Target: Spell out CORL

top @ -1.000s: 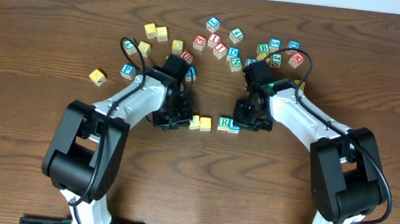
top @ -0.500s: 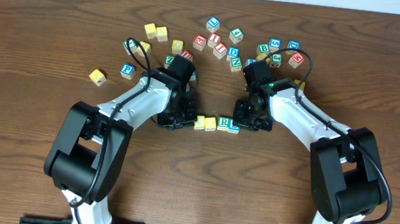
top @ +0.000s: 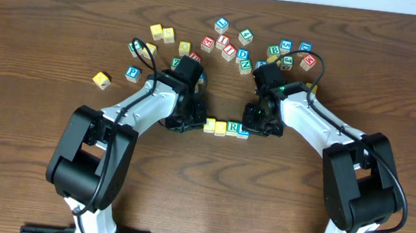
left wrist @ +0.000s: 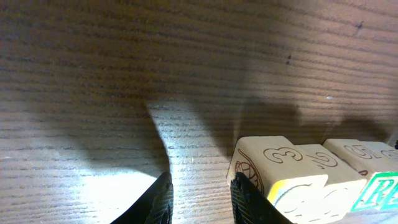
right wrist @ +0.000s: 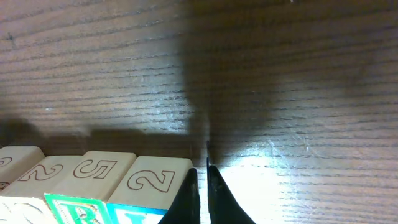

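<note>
Worktop [top: 35, 8]: carries every item below.

Row of four letter cubes, centre, side by side and touching. Left to right: end cube [top: 209, 125], second cube [top: 221, 127], R cube [top: 233, 126], L cube [top: 243, 132].

Left gripper [top: 190, 122]: at the row's left end, one of its fingers [left wrist: 249, 198] against the end cube.

Right gripper [top: 258, 125]: at the row's right end, just beside the L cube.

Scatter of letter cubes [top: 230, 50]: behind the row, between and beyond both arms.

P cube [top: 133, 72]: left of the left arm.

Lone cube [top: 102, 80]: further left, in front of the P cube, apart from the rest.
</note>
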Tool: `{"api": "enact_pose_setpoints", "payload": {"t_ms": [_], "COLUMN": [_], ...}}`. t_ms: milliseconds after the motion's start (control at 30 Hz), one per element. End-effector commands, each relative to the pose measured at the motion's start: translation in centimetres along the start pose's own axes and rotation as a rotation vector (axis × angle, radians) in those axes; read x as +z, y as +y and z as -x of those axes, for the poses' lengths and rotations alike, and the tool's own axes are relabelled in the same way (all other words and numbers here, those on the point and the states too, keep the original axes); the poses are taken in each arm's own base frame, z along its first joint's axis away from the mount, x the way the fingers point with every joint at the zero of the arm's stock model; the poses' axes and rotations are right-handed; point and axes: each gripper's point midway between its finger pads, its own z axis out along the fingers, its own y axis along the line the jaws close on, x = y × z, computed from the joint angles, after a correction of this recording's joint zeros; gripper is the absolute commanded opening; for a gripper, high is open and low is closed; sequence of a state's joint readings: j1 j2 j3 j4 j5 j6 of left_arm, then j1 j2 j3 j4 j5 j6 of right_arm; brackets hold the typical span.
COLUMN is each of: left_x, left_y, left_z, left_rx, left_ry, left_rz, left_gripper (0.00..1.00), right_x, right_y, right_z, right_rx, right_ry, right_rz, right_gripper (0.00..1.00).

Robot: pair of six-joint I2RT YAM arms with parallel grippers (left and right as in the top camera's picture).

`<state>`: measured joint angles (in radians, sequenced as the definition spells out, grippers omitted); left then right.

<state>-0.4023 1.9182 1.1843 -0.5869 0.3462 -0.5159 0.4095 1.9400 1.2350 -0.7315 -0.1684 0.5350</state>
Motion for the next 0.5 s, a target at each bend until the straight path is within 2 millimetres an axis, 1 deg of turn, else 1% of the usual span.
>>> {"api": "enact_pose_setpoints", "payload": {"t_ms": [0, 333, 467], "left_x": [0.68, 0.80, 0.77], "left_y": [0.30, 0.10, 0.65], "left_z": [-0.55, -1.09, -0.72], "left_rx": [0.012, 0.022, 0.019], "left_ry": [0.027, 0.040, 0.022], "left_rz": [0.002, 0.009, 0.036], "left_gripper": [0.31, 0.31, 0.31], "right_x": [-0.11, -0.11, -0.11], "right_y": [0.38, 0.43, 0.21], "right_z": [-0.07, 0.01, -0.07], "right_rx": [0.003, 0.002, 0.005], "right_ry": [-0.004, -0.007, -0.005], "right_rz": [0.015, 0.017, 0.006], "right_gripper": [0.02, 0.02, 0.02]}}
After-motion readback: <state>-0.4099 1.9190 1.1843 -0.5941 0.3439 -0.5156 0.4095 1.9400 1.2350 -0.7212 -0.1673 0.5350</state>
